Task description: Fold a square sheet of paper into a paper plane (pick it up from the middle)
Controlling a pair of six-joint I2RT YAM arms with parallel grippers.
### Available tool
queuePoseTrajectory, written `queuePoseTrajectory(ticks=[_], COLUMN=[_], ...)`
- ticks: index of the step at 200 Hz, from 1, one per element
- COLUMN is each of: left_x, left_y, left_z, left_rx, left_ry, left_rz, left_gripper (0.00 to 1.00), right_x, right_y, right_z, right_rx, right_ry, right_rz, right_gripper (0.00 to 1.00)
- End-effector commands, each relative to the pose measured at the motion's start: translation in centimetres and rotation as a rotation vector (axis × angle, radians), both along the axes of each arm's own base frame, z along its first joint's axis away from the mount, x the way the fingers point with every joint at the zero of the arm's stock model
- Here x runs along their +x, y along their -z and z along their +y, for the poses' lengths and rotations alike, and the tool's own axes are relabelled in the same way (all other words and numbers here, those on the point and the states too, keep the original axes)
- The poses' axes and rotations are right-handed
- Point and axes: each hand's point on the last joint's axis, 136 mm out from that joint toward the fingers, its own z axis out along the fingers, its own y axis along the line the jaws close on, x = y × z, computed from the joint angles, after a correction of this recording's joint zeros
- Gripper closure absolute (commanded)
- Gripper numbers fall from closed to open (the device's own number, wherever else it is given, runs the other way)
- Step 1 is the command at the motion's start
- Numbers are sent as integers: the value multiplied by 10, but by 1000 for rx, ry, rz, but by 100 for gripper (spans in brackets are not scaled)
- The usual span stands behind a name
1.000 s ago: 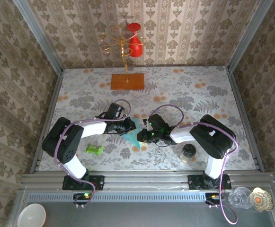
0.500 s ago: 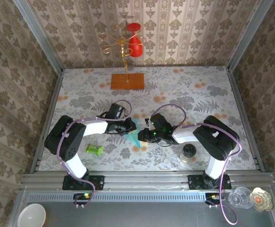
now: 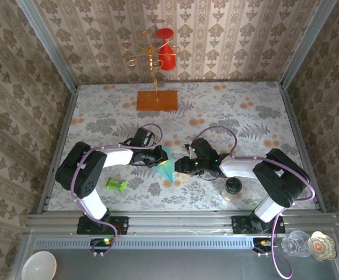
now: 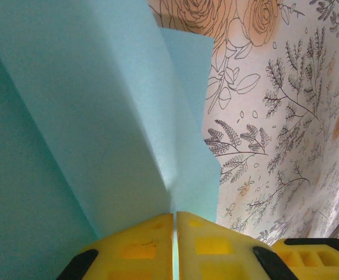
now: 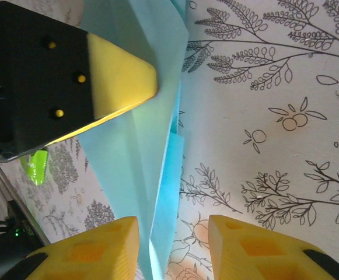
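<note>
Paper plane [image 3: 167, 169] is mid-table, between the two arms and over the floral cloth [image 3: 245, 116]. From overhead the narrow end looks to point at the near edge. I can't tell if it touches the cloth.

Left gripper [image 4: 174, 224]: jaws pressed together on the plane, with the stacked paper layers pinched in the seam. The flaps fan away from the pinch on both sides.

Right gripper [image 5: 172, 236]: jaws apart, straddling a folded edge of the paper. Neither yellow finger [image 5: 99, 251] seems to touch it, so my read is that it holds nothing.

Handling, my judgement:
- Near weightless, so arm motion and air will move it more than gravity does.
- Thin and floppy, and stiff only along the creases. Single-layer flaps will bend or dent under any side load.
- Smooth paper on hard plastic pads gives low friction. With one pinch point it can pivot or slide out.
- Any stray squeeze leaves a permanent crease, so don't regrip on the wings.
- Best hold is the centre fold where the layers stack, about mid-length, with the pads flat across the crease. Keep off the nose tip and the wing edges.

Writing: none that I can read. The paper is plain with no marks. There's no legible label on the green cylinder [image 3: 116, 184], the dark-lidded jar [image 3: 232, 188] or the orange board [image 3: 157, 100].
</note>
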Motion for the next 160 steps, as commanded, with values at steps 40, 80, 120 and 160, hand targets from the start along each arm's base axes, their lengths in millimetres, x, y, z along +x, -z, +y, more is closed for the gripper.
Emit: queuePoseTrajectory(ticks=[40,80,120,160], left_x=[3,2,0,-1], left_y=[-2,-1,0,-1], left_z=[0,4,8,10], left_rx=[1,18,30,35], left_ry=[-1,-11,-19,-25], left_rz=[-4,-2,-1,-1], left_gripper=[88,89,90,90], right_x=[-10,-13,-16,-18], right_y=[9,19,28,32], right_z=[18,19,21,22], right_rx=[-26,-51,-74,-87], right_ry=[-96,-112,-123,-136], right_rz=[41,71,96,112], right_gripper=[60,63,65,67])
